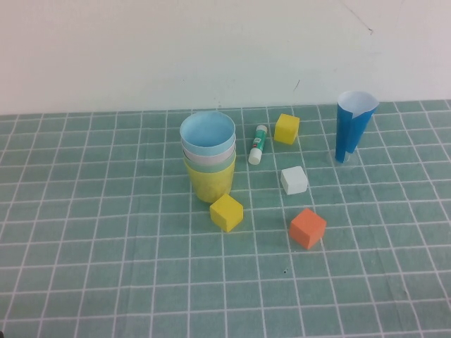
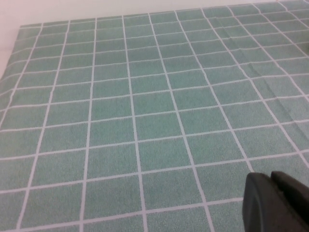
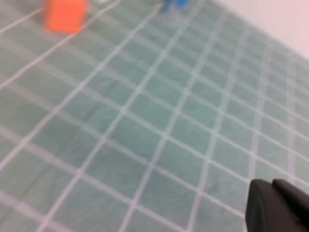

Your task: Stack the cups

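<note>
The cups stand nested in one upright stack [image 1: 208, 162] at the middle of the green checked cloth in the high view. The yellow cup [image 1: 210, 186] is outermost at the bottom. Pale green [image 1: 229, 163] and pale pink [image 1: 208, 158] rims show above it, and the light blue cup [image 1: 207, 134] is innermost on top. Neither arm shows in the high view. My left gripper [image 2: 270, 181] is shut and empty over bare cloth. My right gripper [image 3: 273, 186] is shut and empty over bare cloth. No cup shows in either wrist view.
A yellow cube [image 1: 226, 212] lies just in front of the stack. A glue stick [image 1: 258, 144], a second yellow cube [image 1: 287, 129], a white cube [image 1: 294, 180] and an orange cube [image 1: 308, 228] lie to its right. A dark-blue paper cone [image 1: 351, 127] stands at the far right.
</note>
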### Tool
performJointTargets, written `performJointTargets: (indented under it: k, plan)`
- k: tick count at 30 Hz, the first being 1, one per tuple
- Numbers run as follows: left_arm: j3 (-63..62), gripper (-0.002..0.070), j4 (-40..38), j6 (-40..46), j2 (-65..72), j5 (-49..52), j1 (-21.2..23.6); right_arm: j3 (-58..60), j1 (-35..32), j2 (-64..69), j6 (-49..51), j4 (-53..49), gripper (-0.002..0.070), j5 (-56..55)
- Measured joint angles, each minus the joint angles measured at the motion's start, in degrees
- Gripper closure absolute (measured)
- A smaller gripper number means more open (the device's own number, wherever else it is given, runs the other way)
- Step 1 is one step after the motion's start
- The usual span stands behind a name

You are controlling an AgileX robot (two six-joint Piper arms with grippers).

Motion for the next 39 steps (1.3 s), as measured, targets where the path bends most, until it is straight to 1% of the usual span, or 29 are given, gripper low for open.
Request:
performJointTargets:
  k: [4, 6, 16, 22, 31, 35, 39]
  plan:
    - [0.00, 0.0677, 0.00, 0.10, 0.00, 0.00, 0.00, 5.31, -8.17, -5.70, 0.00, 1.38, 0.0678, -4.52]
    - [0.00, 0.0677, 0.00, 0.10, 0.00, 0.00, 0.00, 5.99, -10.25, -6.08, 0.27, 1.65, 0.0678, -4.64]
    - [0.00, 0.0677, 0.00, 0.10, 0.00, 0.00, 0.00, 5.99, -10.77, -6.40, 0.39, 2.13, 0.0678, -3.92]
    - [0.00, 0.0677, 0.00, 0.25, 0.00, 0.00, 0.00, 5.99, -10.77, -6.44, 0.53, 7.21, 0.0678, -3.92]
    - [0.00, 0.0677, 0.00, 0.25, 0.00, 0.00, 0.00, 5.99, -10.86, -6.44, 9.45, 7.59, 0.0678, -3.92]
    - [0.00, 0.0677, 0.00, 0.25, 0.00, 0.00, 0.00, 5.99, -12.87, -6.44, 13.02, 6.31, 0.0678, -3.92]
    - [0.00, 0.0677, 0.00, 0.25, 0.00, 0.00, 0.00, 5.99, -15.24, -6.44, 13.73, 6.08, 0.0678, -3.92]
